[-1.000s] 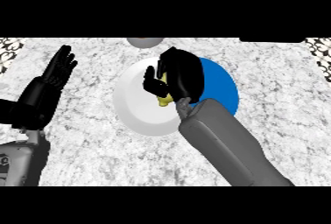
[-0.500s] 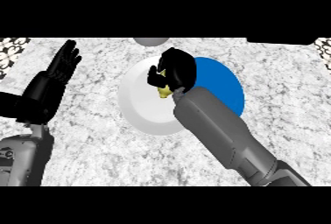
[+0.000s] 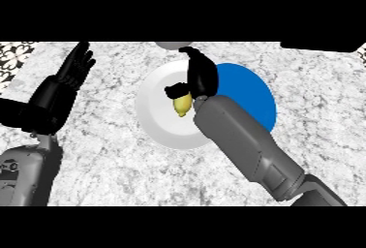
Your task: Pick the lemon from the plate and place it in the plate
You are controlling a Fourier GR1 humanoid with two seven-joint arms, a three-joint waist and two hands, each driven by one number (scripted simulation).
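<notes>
Yellow against white: in the head view, the lemon [image 3: 183, 105] shows as a small pointed shape over the middle of a white plate [image 3: 159, 121], tucked just under the right hand [image 3: 201, 77]. That hand comes in on a long grey forearm from the lower right, and its black fingers [image 3: 175, 89] are curled down around the top of the fruit, pinching it so that only its top is hidden. Whether the lemon rests on the plate or is raised just off it cannot be told from this angle. A blue plate [image 3: 251, 94] lies just beside the white one on its right, partly hidden behind the hand and forearm, and the white one looks like the place to set the fruit down. To do this step well, the hand should probably let go of the lemon, then draw away, leaving it on the white plate. At the left edge the left hand [image 3: 63, 92] rests open above the speckled grey surface [image 3: 107, 160], fingers straight and pointing up, holding nothing
</notes>
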